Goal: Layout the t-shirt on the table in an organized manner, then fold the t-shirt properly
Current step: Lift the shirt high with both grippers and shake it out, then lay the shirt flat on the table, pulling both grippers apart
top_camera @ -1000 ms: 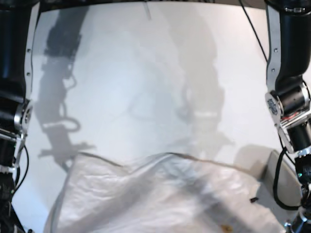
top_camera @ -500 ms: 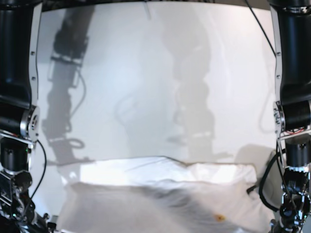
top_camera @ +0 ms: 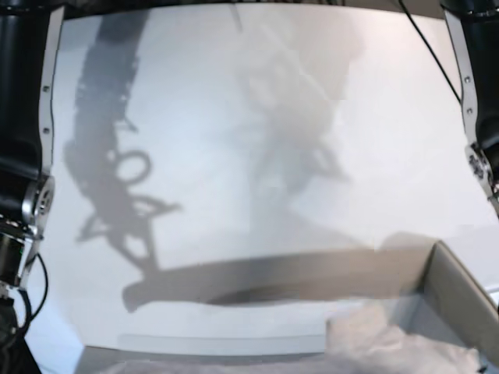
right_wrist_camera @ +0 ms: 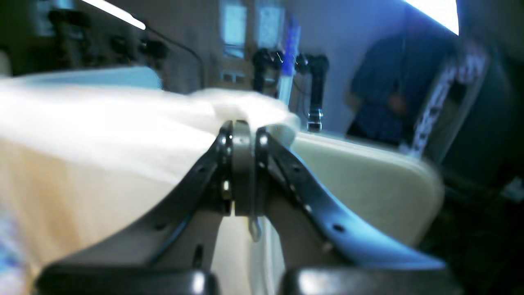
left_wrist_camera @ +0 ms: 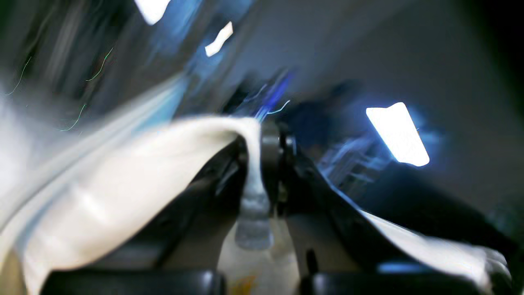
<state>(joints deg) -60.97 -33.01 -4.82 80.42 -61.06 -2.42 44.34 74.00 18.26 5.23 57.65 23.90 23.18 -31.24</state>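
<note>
In the left wrist view my left gripper (left_wrist_camera: 258, 137) is shut on a fold of the white t-shirt (left_wrist_camera: 135, 176), which drapes away to the left and is blurred. The right wrist view shows my right gripper (right_wrist_camera: 241, 128) shut on another edge of the t-shirt (right_wrist_camera: 102, 131), whose cloth stretches left. Neither gripper shows in the base view, only the arms at the left edge (top_camera: 23, 156) and right edge (top_camera: 479, 117). The table (top_camera: 234, 117) carries a long dark shadow band. The held shirt itself is mostly out of the base view.
A grey open-topped bin (top_camera: 461, 292) stands at the bottom right of the base view, with crumpled white cloth (top_camera: 390, 343) beside its wall. I cannot tell whether that cloth belongs to the shirt. A person and equipment are blurred in the wrist views' background.
The shirt that spread across the bottom of the base view has mostly left that view. A long shadow now crosses the table, and the bin stands uncovered. Both arms have shifted.
</note>
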